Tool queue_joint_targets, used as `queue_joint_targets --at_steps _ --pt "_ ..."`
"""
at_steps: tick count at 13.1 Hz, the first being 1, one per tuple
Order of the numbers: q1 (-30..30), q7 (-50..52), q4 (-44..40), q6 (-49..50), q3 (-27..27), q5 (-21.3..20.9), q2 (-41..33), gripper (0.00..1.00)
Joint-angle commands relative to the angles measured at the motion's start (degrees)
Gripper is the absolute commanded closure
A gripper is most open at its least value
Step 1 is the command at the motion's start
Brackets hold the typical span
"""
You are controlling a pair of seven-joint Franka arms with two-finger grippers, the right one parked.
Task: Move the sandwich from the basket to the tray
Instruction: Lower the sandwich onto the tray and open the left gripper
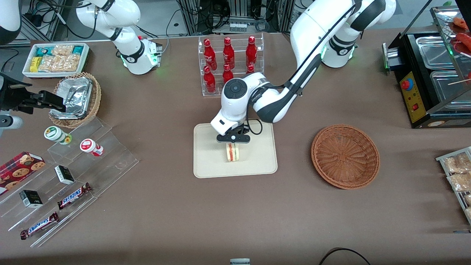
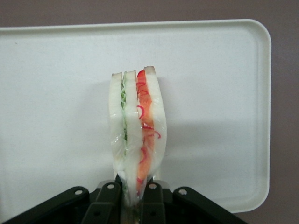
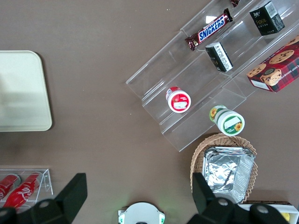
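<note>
The sandwich [image 1: 232,152] [image 2: 137,133], a white-bread wedge with red, orange and green layers, stands on edge over the middle of the cream tray [image 1: 208,165] [image 2: 56,93]. My gripper [image 1: 233,144] [image 2: 135,196] is above the tray, shut on the sandwich's narrow end, with a black finger pressed against each bread face. Whether the sandwich's lower edge touches the tray I cannot tell. The reddish-brown woven basket [image 1: 345,156] sits empty on the table toward the working arm's end, apart from the tray.
A clear rack of red bottles [image 1: 230,60] stands farther from the front camera than the tray. Toward the parked arm's end are clear stepped shelves with snacks [image 1: 70,173], a tan basket of foil packs [image 1: 75,97] and a white bin [image 1: 55,59]. A black food warmer [image 1: 430,73] is at the working arm's end.
</note>
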State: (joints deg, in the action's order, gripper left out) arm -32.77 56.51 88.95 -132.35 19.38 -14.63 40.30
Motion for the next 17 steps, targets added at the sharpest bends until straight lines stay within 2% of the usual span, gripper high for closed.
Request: queue_joint_targets --at_steps 1,3,4,5,6,8,9,10,13,17 --pt "-1.5 2.2 -1.9 -0.5 -0.7 -1.5 1.4 1.00" --pt "-1.9 2.3 -1.9 -0.5 -0.7 -2.6 2.1 1.00" --pt "-2.0 2.6 -1.9 -0.5 -0.7 -2.7 2.5 0.91" --pt "-2.0 2.6 -1.9 -0.5 -0.7 -2.9 2.6 0.77" --pt "-2.0 2.6 -1.9 -0.5 -0.7 -2.9 2.6 0.59" --pt "-1.9 2.6 -1.9 -0.5 -0.7 -2.9 2.6 0.32" --pt "-1.8 2.6 -1.9 -0.5 -0.7 -2.9 2.5 0.10" --pt "-1.7 2.4 -1.9 -0.5 -0.8 -2.9 2.3 0.02" --pt "-1.1 2.5 -2.0 0.2 -0.8 -2.9 0.7 0.01" --pt "1.5 2.7 -1.9 6.0 -0.8 -1.8 -6.6 0.01"
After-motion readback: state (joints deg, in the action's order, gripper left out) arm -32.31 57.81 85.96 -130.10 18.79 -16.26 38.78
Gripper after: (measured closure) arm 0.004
